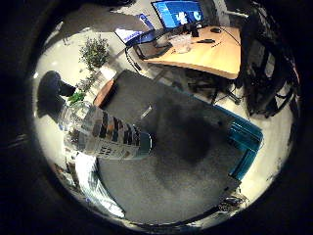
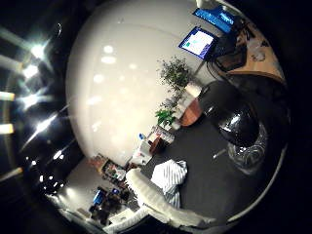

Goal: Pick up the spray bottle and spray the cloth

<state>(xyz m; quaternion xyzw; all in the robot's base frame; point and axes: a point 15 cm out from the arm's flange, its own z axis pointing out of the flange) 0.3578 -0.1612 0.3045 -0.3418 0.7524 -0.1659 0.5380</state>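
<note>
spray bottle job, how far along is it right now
Done: nothing clearly. The spray bottle stands on the dark mat, close to the palm, but no fingers show around it. In hand: apparently the approach to the bottle. Left: grasping it, lifting it and spraying the striped cloth, which lies crumpled on the mat beside a white object, some way from the bottle.
</note>
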